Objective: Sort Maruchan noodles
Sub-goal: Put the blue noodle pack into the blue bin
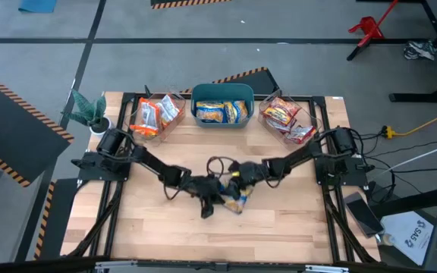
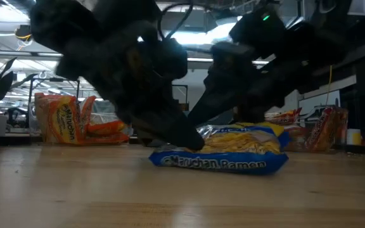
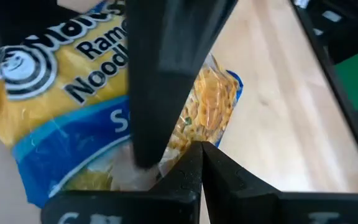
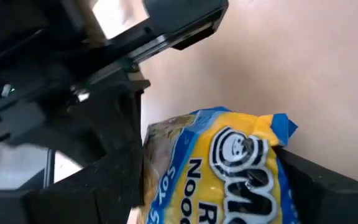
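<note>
One Maruchan noodles packet (image 1: pixel 238 200), yellow and blue, lies flat on the wooden table (image 1: pixel 294 220) near its middle; it also shows in the low view (image 2: pixel 224 155). My left gripper (image 1: pixel 215 200) comes from the table's left, shut, with its tips at the packet's left end. My right gripper (image 1: pixel 238 182) comes slanting down from the right and far side. It is open wide, with the packet (image 4: pixel 229 174) between its two fingers. One of those fingers (image 3: pixel 160 81) crosses in front of the packet in the left wrist view. My left gripper's shut tips (image 3: pixel 201 152) meet the clear end of the packet (image 3: pixel 194 127), slanting down from the table's left; the packet stays flat on the table. My right gripper has a finger (image 4: pixel 303 174) close by each side of the packet; whether they touch cannot be told.
Along the far edge stand a clear container (image 1: pixel 156 115) with orange packets, a teal bin (image 1: pixel 222 92) with blue-yellow packets, and a clear container (image 1: pixel 287 117) with red packets. A small plant (image 1: pixel 89 114) stands at the far left corner. The near half of the table is bare wood.
</note>
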You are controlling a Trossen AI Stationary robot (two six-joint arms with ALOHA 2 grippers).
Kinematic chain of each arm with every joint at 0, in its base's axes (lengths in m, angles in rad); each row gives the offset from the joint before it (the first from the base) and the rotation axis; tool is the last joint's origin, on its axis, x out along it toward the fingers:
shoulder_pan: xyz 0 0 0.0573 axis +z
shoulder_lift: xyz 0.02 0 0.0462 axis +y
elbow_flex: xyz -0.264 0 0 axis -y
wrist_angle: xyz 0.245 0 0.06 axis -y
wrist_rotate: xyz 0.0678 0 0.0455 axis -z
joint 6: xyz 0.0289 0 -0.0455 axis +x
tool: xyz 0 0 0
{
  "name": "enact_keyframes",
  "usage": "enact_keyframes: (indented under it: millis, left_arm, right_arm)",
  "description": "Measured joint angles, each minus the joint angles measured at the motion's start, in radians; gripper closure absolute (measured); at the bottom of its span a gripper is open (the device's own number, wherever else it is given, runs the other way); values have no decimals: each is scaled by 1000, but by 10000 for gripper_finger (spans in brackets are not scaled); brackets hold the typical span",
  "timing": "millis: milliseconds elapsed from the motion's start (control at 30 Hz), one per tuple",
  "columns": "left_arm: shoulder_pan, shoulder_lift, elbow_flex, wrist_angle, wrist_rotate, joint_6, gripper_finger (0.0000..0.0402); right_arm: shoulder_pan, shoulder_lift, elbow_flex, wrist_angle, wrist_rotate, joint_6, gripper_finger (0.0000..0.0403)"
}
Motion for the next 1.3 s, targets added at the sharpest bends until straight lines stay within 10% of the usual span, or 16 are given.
enact_keyframes:
  millis: [433,733,1033,1300]
  left_arm:
    - [83,3,-3,-102,35,58,401]
    - [80,5,-5,-83,14,46,401]
    - [78,-53,-9,-136,47,-6,401]
    - [77,-265,-9,-360,37,-8,401]
  right_arm:
    - [-118,-9,7,-134,-327,-130,116]
    - [-116,-14,5,-189,-282,-79,135]
    - [-117,-45,1,-187,-263,27,283]
    - [-143,-95,-3,-199,-201,24,285]
